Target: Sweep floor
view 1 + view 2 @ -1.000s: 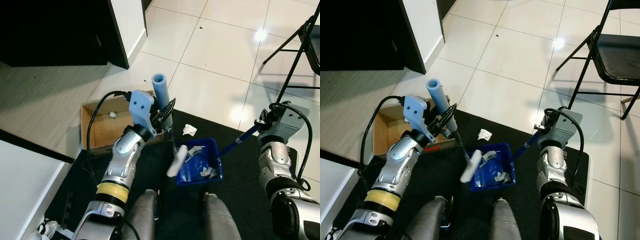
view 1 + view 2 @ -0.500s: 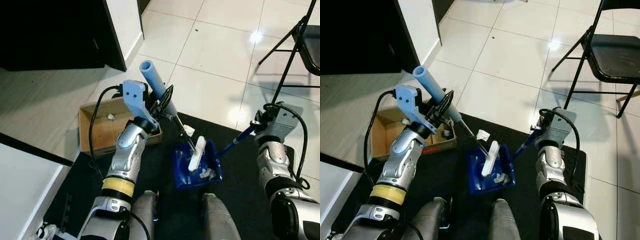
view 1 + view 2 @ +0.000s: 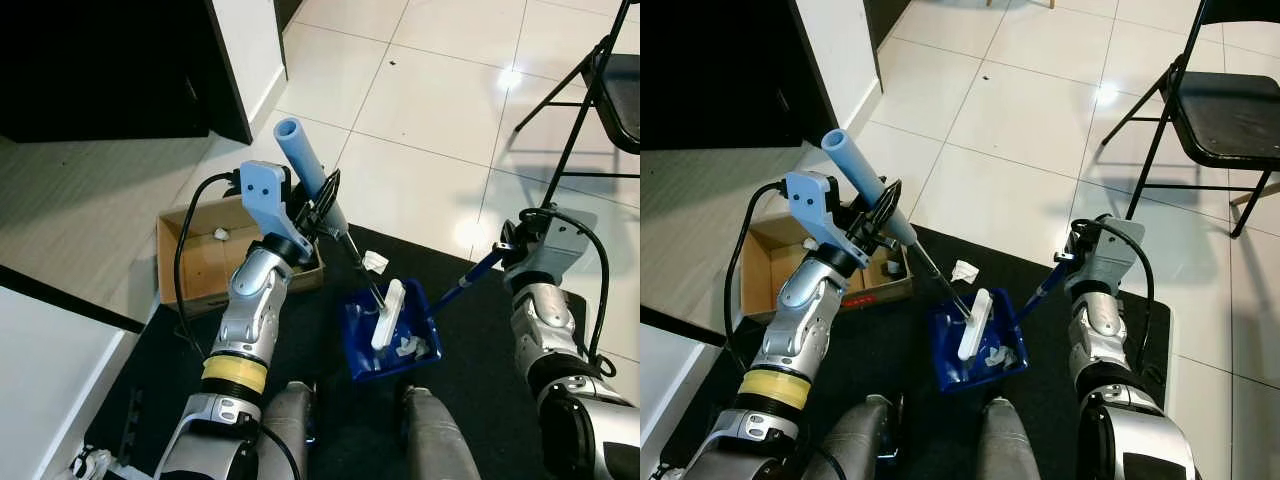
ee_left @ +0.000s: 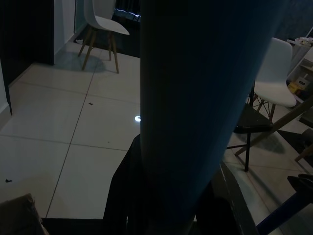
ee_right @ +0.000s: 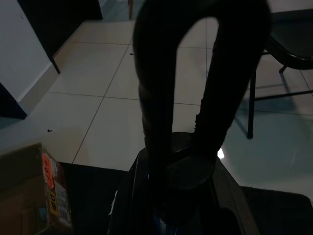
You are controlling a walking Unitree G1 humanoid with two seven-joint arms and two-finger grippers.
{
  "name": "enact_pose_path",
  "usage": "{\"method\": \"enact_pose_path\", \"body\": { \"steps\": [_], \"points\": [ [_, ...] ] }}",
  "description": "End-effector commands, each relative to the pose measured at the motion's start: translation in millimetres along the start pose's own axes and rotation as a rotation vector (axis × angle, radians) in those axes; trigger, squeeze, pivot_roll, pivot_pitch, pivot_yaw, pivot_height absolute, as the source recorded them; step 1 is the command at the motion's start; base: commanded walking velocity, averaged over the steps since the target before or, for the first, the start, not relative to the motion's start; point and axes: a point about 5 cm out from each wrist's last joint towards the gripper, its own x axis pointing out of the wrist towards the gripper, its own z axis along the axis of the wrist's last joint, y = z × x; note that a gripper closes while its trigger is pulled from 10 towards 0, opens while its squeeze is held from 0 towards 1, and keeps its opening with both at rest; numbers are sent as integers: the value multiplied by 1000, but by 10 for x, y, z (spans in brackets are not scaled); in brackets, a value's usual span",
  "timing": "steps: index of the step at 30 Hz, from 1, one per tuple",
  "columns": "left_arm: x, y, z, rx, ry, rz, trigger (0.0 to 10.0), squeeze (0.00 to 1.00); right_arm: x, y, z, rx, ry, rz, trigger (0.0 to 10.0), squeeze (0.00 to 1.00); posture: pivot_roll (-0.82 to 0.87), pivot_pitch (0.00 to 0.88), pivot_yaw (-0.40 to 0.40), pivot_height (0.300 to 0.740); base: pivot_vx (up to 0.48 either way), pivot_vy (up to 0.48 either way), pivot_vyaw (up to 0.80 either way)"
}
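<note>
Brush [image 3: 342, 236] clamped in left gripper [image 3: 322, 214], slanting down, white head inside dustpan [image 3: 392, 330]. Dustpan handle pinched by right gripper [image 3: 503, 250], away from cardboard box [image 3: 205, 257].

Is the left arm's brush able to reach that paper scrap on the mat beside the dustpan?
Probably yes: the scrap lies uncovered just beyond the dustpan, beside the brush held by the left gripper.
</note>
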Motion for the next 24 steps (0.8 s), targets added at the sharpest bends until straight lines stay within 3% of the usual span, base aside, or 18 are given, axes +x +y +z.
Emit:
{"method": "enact_pose_path", "body": {
  "steps": [1,24],
  "points": [
    [-70,43,-43,10,11,16,10000,0,-37,-36,-77,36,39,-19,10000,0,8,196,15,740,0,0,0],
    [-119,86,-88,12,33,36,10000,0,-60,-23,-123,16,62,-14,10000,0,11,202,14,740,0,0,0]
  ]
}}
